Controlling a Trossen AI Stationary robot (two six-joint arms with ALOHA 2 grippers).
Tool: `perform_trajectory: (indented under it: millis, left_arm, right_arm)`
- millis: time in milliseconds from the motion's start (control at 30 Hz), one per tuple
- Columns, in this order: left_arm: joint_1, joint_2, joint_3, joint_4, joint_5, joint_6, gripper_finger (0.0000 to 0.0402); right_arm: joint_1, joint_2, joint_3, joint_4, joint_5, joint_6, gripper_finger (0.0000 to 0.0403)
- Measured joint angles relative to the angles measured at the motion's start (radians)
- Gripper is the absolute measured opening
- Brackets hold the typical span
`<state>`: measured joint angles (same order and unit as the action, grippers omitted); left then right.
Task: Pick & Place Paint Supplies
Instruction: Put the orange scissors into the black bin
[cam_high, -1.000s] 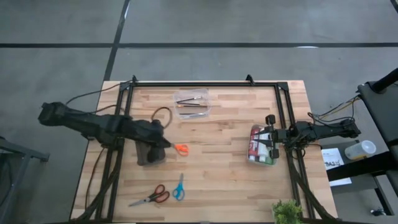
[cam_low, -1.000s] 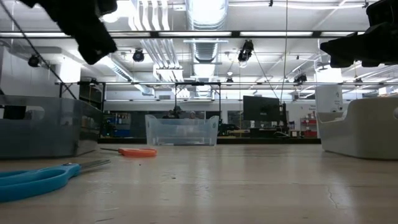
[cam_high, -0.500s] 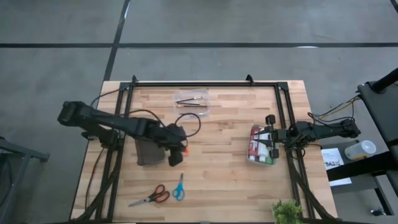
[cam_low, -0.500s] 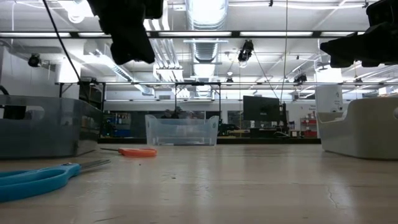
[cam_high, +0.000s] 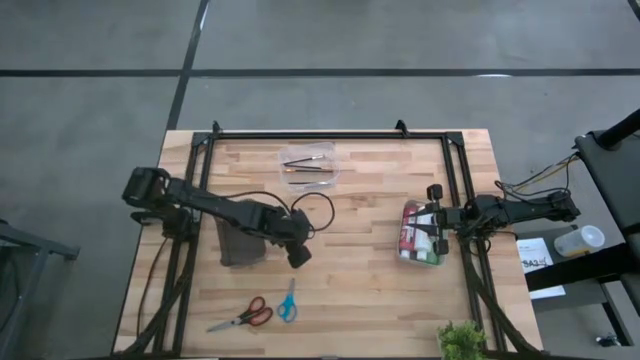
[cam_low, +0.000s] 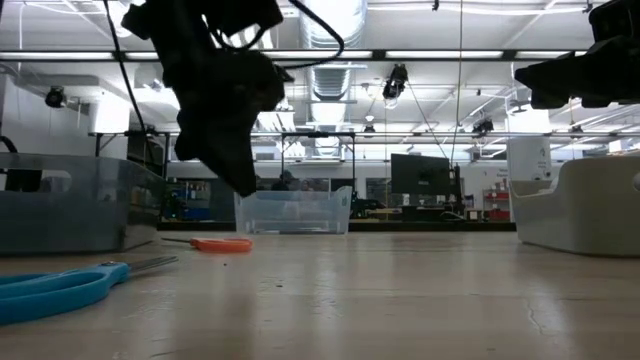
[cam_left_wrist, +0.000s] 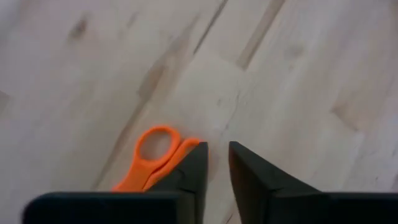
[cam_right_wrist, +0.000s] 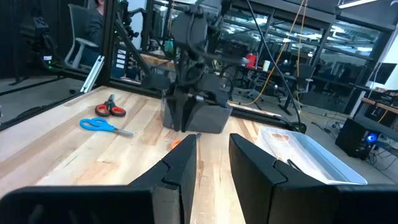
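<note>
Pale, matt butcher-block wood across the desk; clear glossy plastic for the small tray; smooth orange plastic on a scissor handle; matt black end effector above.

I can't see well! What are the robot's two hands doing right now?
Left gripper: slightly open, holding nothing, above the orange scissors.
Right gripper: slightly open, holding nothing, waiting at the table's right edge.

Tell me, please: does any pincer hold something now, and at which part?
Nothing is held. The left pincer hangs open above the table, beside the orange scissors, with an empty gap. The right pincer waits at the right edge, also open and empty.
</note>
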<state>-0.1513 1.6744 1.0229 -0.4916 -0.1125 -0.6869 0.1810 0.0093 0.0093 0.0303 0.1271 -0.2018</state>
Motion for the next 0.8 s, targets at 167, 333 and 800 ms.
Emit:
perform_trajectory:
  millis: [167,333,800]
  left_arm:
    - [0.000,0.025,0.000,-0.018,0.020,0.029,0.0136]
    - [0.000,0.026,0.000,-0.012,0.020,0.207,0.0174]
    - [-0.017,0.028,-0.060,0.039,0.083,0.061,0.0179]
  right_arm:
    - [0.000,0.001,0.000,0.000,0.001,0.000,0.0091]
    - [0.000,0.001,0.000,0.000,0.003,0.000,0.0091]
    - [0.000,0.001,0.000,0.000,0.003,0.000,0.0091]
